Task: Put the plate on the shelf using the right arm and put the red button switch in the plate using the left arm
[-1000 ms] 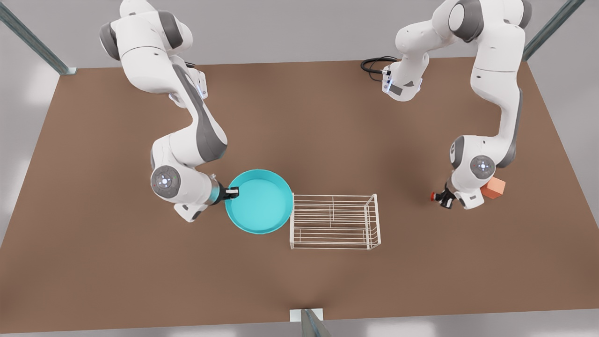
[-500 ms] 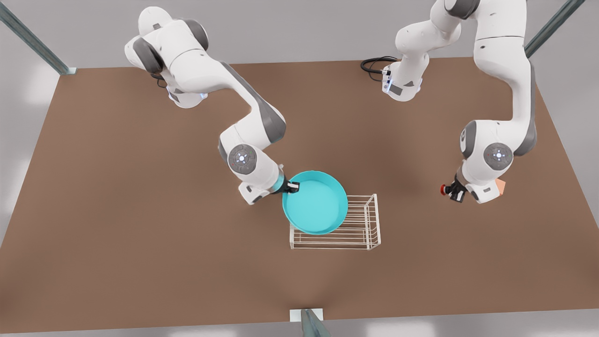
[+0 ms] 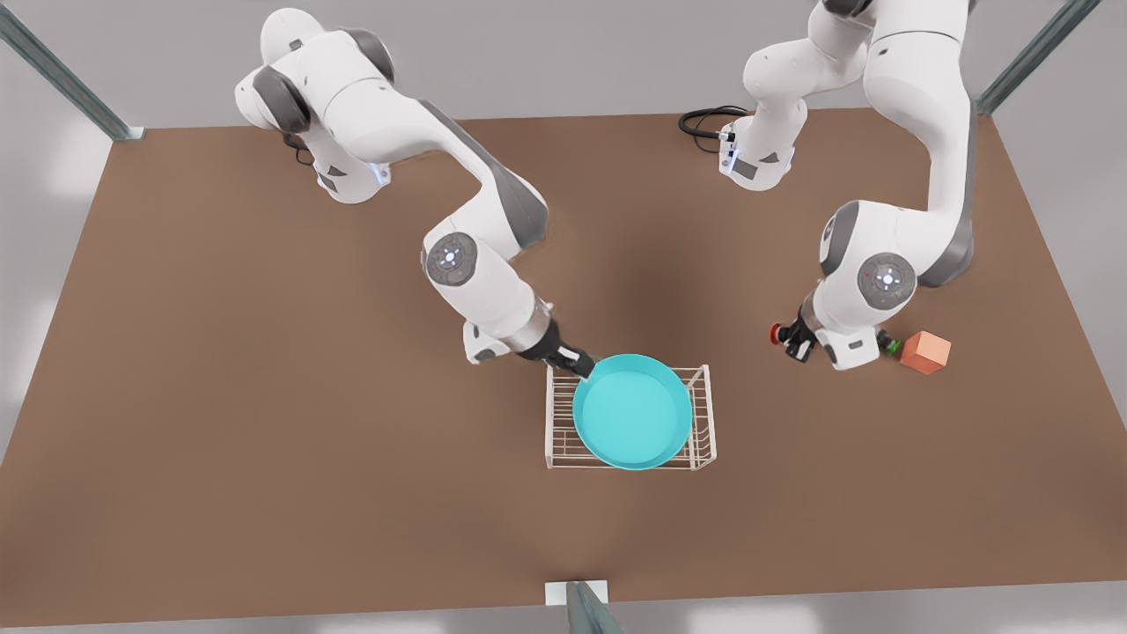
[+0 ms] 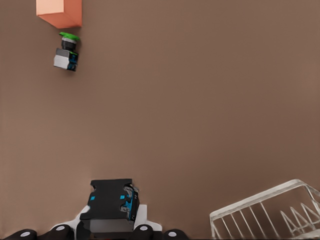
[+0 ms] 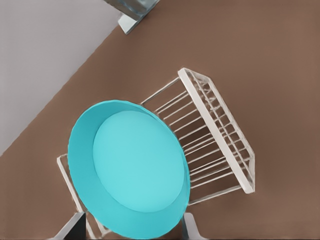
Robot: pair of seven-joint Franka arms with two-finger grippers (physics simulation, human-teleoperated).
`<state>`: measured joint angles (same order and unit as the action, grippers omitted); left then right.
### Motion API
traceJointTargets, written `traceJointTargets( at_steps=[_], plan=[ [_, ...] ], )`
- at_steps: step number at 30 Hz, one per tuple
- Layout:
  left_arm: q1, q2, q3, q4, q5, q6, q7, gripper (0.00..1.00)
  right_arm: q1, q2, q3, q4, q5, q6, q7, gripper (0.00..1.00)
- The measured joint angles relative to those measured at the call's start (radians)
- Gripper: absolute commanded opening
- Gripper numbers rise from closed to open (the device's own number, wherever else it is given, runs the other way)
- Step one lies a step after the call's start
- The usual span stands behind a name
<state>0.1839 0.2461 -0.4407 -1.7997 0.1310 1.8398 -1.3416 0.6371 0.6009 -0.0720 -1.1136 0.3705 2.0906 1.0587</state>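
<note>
My right gripper [image 3: 583,367] is open just off the rim of the plate [image 3: 632,412], at the edge nearest the front view's left. The plate is a round turquoise shallow dish with a low raised rim and a paler flat floor; it sits over the shelf [image 3: 700,414], covering most of the middle. It rests on the bars. In my right wrist view the plate [image 5: 134,170] spreads across one end of the shelf [image 5: 222,132], whose thin white wire bars and short raised end run out past it.

The shelf is a low rectangular rack on the brown table [image 3: 220,396], near the table's middle.

Farther off, toward the front view's right, my left gripper [image 3: 790,339] is clamped on the red button switch [image 3: 777,333], with the round red cap pointing to the front view's left and held clear of the shelf. In my left wrist view the switch [image 4: 111,202] shows as a dark boxy body with small blue marks between my fingers [image 4: 60,231], and a corner of the shelf [image 4: 270,210] is near it.

Beyond that hand, a green button switch [image 3: 893,346] lies on the table just beside an orange cube [image 3: 926,352]. In the left wrist view the green button switch [image 4: 67,51] has a grey and black body, its cap toward the orange cube [image 4: 61,12].
</note>
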Motion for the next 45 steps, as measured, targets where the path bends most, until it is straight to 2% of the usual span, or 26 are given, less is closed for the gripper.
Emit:
traceJointTargets(
  at_steps=[3, 5, 9, 18, 31, 32, 33, 38, 45],
  plan=[
    [-0.063, 0.020, -0.012, 0.033, -0.017, -0.018, -0.040, 0.50, -0.151, -0.137, -0.014, -0.007, -0.004, -0.188, -0.043, 1.00],
    [-0.104, 0.053, -0.014, 0.088, -0.026, -0.025, -0.071, 0.50, -0.240, -0.176, -0.058, -0.050, -0.044, -0.301, -0.111, 1.00],
    [-0.155, 0.114, -0.015, 0.190, -0.030, -0.035, -0.133, 0.50, -0.366, -0.183, -0.077, -0.090, -0.183, -0.453, -0.265, 1.00],
    [-0.302, 0.323, -0.012, 0.509, 0.002, -0.029, -0.262, 0.50, -0.377, -0.182, -0.092, -0.083, -0.259, -0.596, -0.530, 1.00],
    [-0.416, 0.437, 0.000, 0.577, 0.050, 0.098, -0.396, 0.51, -0.375, -0.164, -0.087, -0.083, -0.244, -0.629, -0.746, 1.00],
    [-0.421, 0.442, 0.003, 0.584, 0.056, 0.102, -0.404, 0.86, -0.375, -0.164, -0.087, -0.083, -0.244, -0.630, -0.757, 1.00],
    [-0.424, 0.444, 0.005, 0.588, 0.069, 0.106, -0.412, 1.00, -0.375, -0.164, -0.087, -0.083, -0.244, -0.630, -0.767, 1.00],
    [-0.394, 0.426, 0.007, 0.576, 0.105, 0.095, -0.431, 1.00, -0.374, -0.161, -0.087, -0.083, -0.245, -0.631, -0.811, 1.00],
    [-0.014, 0.132, 0.004, 0.245, 0.075, -0.021, -0.213, 1.00, -0.374, -0.158, -0.087, -0.083, -0.246, -0.630, -0.856, 1.00]
  ],
)
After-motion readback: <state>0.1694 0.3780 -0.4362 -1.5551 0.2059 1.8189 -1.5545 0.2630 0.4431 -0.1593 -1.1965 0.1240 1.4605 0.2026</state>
